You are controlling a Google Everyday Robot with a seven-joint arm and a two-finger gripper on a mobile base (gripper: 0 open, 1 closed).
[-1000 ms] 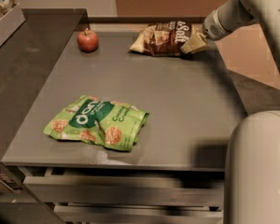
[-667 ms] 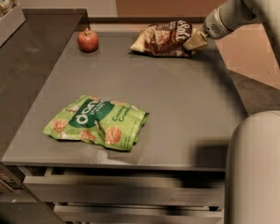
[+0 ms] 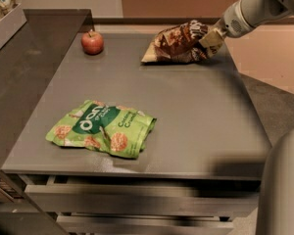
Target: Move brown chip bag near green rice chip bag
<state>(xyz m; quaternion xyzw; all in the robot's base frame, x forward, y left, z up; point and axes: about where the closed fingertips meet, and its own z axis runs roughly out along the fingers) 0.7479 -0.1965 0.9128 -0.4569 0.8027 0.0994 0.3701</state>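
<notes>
The grey counter [image 3: 201, 116] carries everything. The robot's one arm [image 3: 252, 11] reaches in from the far right corner.

The green rice chip bag [image 3: 102, 128] lies flat near the front left, its long axis running roughly left to right. The brown chip bag [image 3: 179, 43] sits at the far edge, right of centre, well apart from the green one. It also lies lengthwise left to right, with its right end tipped up.

The end effector [image 3: 211, 37] is at that raised right end and appears clenched on the brown chip bag's edge, so the bag hangs out to its left. From there the green bag lies diagonally down and to the left in the camera view, across most of the counter, so I judge the carry must run along that diagonal.

A red apple [image 3: 92, 42] stands at the far left, off that line.
</notes>
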